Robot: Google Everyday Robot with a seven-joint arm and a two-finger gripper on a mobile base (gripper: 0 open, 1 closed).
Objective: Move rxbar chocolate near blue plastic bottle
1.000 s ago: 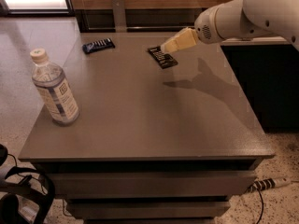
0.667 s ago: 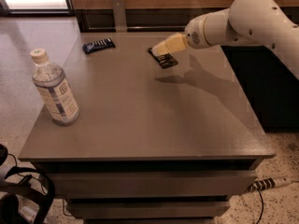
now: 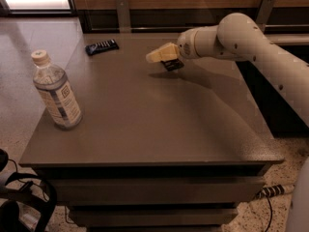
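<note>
The capped blue plastic bottle [image 3: 55,93] seems part full. The gripper [image 3: 152,57], its opening unreadable, has slid left over the rxbar chocolate [image 3: 173,65].

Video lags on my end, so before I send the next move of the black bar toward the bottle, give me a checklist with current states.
1. Position of the pincer: ok, at the far side of the table, over the rxbar chocolate.
2. Hold on the bar: not ok, the bar is not held yet; how far the pincer is open, I cannot tell.
3. Is the blue plastic bottle upright: ok, it stands near the left front edge, cap on.
4. Bar near the bottle: not ok, they are far apart across the table.
5. Is the dark blue wrapper out of the way: ok, it lies at the far left, off the line from bar to bottle.
</note>
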